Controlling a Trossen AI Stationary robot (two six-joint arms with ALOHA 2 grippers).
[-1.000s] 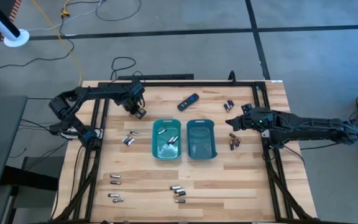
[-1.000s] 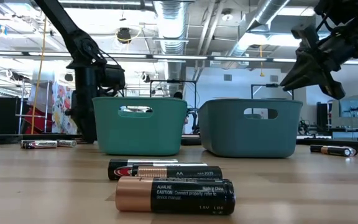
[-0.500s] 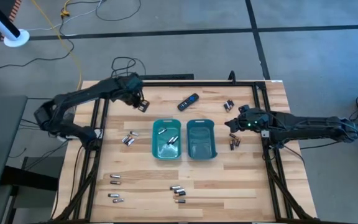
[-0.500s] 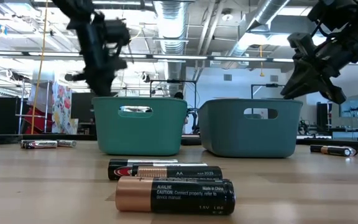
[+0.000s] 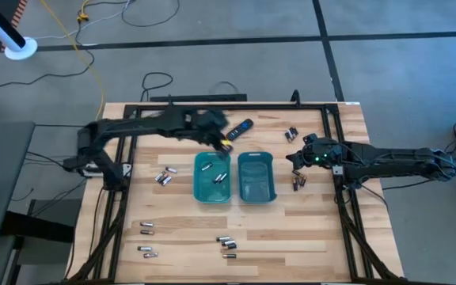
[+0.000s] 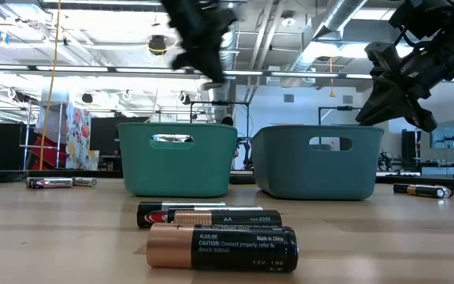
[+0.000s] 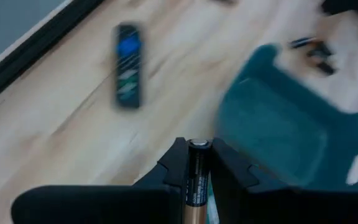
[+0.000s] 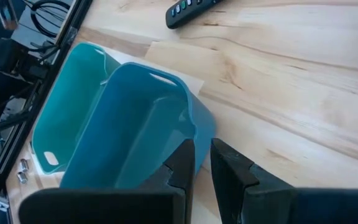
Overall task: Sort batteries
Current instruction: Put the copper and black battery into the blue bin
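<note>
Loose batteries and a remote on the table (image 5: 172,206) around two adjacent trays (image 5: 254,177).
</note>
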